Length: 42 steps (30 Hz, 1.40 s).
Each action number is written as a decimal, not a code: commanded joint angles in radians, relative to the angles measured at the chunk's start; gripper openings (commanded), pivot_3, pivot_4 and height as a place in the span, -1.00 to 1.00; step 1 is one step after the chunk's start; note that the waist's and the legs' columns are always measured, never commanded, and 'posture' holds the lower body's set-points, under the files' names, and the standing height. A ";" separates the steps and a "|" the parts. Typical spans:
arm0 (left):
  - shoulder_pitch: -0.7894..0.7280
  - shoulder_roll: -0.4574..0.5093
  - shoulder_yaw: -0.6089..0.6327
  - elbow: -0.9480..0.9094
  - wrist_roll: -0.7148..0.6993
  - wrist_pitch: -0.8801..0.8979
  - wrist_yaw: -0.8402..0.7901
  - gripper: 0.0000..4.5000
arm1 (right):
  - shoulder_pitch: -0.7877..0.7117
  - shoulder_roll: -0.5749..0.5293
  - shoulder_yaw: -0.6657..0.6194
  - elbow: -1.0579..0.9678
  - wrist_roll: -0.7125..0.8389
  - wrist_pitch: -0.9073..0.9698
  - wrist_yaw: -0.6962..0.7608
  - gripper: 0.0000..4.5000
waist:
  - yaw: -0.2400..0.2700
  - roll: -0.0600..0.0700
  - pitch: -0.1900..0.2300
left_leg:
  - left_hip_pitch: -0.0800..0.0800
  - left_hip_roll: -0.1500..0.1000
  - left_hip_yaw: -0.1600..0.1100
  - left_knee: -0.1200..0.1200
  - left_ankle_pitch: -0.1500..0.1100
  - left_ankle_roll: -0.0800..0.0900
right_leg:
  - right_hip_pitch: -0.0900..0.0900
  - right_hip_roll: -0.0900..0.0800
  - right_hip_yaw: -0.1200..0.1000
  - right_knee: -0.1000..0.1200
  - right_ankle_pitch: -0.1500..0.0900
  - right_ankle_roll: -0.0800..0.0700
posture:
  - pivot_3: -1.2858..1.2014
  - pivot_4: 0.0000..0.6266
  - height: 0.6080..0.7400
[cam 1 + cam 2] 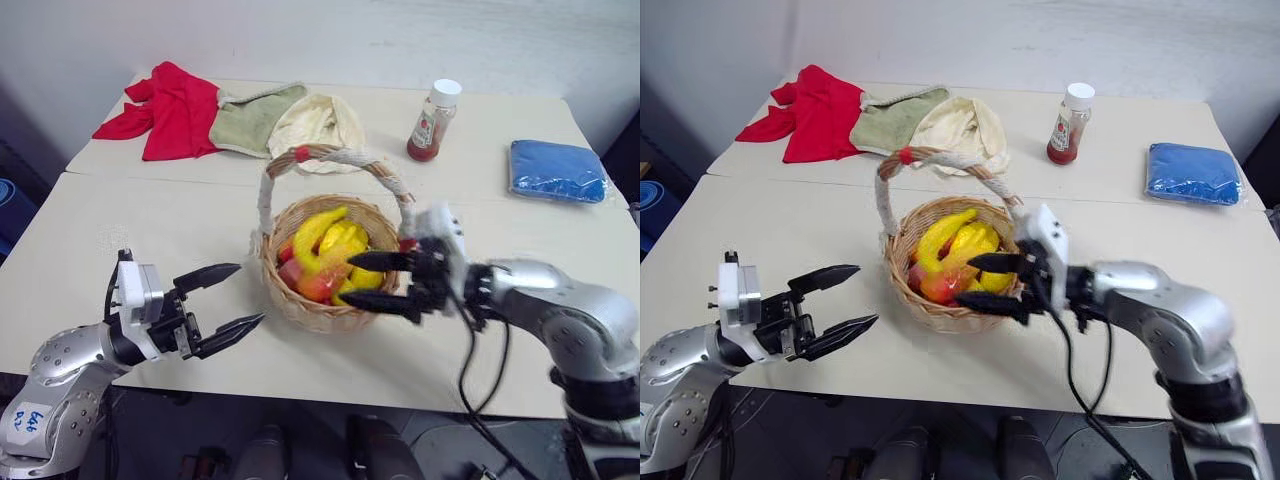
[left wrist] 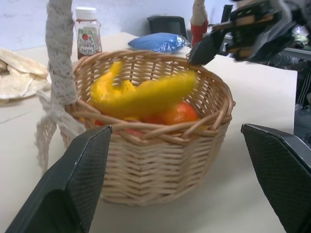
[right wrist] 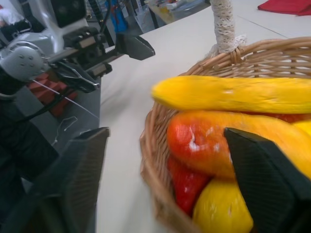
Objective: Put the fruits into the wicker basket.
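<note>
My right end effector (image 1: 382, 281) hangs open over the 3 o'clock rim of the wicker basket (image 1: 322, 308), where the banana (image 1: 318, 232) and mango (image 1: 322, 285) lie. My left end effector (image 1: 230, 296) waits open at its 9 o'clock. On the pale bench (image 1: 150, 225), cloths (image 1: 235, 118) sit at 11 o'clock, a sauce bottle (image 1: 433, 121) at 1 and a blue pack (image 1: 557, 171) at 2, before a white wall (image 1: 330, 40).

Bright even indoor light, soft shadows on the pale table (image 1: 180, 230), motion blur in the right wrist view

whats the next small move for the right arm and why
Probably close the right gripper, and later lift the wicker basket by its handle. Its fingers are open over the rim, holding nothing, and the banana and mango already lie inside, so nothing looks left to place.
</note>
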 commanded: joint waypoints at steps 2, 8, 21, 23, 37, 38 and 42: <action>0.018 -0.005 0.018 -0.032 -0.009 -0.038 -0.004 1.00 | 0.070 -0.145 -0.100 0.112 -0.077 -0.107 0.170 0.86 | 0.002 0.000 0.000 | 0.004 -0.001 0.001 0.000 0.000 0.000 | 0.003 0.000 0.001 -0.002 0.000 0.000 | 0.03 -0.52 1.00; 0.021 0.003 0.021 -0.020 -0.013 -0.053 -0.012 1.00 | -0.059 -0.112 -0.009 0.342 -0.263 -0.333 0.230 0.86 | -0.020 0.000 0.000 | 0.012 0.000 0.002 -0.001 0.003 -0.001 | 0.006 0.001 0.003 0.003 0.001 -0.001 | 0.03 -0.52 1.00; -0.003 0.028 0.018 0.013 -0.008 -0.059 -0.052 1.00 | -0.298 0.105 0.191 0.543 -0.417 -0.474 0.341 -0.06 | -0.009 0.000 0.000 | 0.007 -0.001 0.001 -0.001 0.004 -0.004 | 0.001 -0.001 0.001 0.004 0.000 -0.001 | 0.03 -0.52 1.00; -0.016 0.032 0.008 0.011 -0.013 -0.050 -0.057 1.00 | -0.260 0.088 0.173 0.522 -0.420 -0.484 0.346 -0.39 | -0.010 0.000 0.000 | 0.007 -0.001 0.001 -0.002 0.004 -0.004 | 0.001 -0.001 0.001 0.003 0.000 -0.001 | 0.03 -0.52 1.00; -0.332 0.006 -0.197 0.232 0.035 -0.044 -0.157 1.00 | 0.177 0.060 -0.355 0.019 -0.234 -0.381 -0.038 -0.92 | 0.000 0.000 0.000 | 0.007 -0.001 0.001 -0.002 0.005 -0.005 | 0.001 0.001 0.000 0.005 0.000 -0.001 | 0.03 -0.52 1.00; -0.349 0.001 -0.207 0.247 0.039 -0.046 -0.165 1.00 | 0.210 0.063 -0.390 0.000 -0.236 -0.384 -0.063 -0.92 | 0.002 0.000 0.000 | 0.007 -0.001 0.001 -0.002 0.005 -0.005 | 0.001 0.001 0.000 0.005 0.000 -0.001 | 0.03 -0.52 1.00; -0.413 -0.025 -0.248 0.314 0.058 -0.060 -0.199 1.00 | 0.301 0.083 -0.465 -0.010 -0.291 -0.447 -0.136 -0.92 | 0.001 0.000 0.000 | 0.008 -0.001 0.002 -0.002 0.005 -0.005 | 0.002 0.002 0.001 0.006 0.001 -0.001 | 0.03 -0.52 1.00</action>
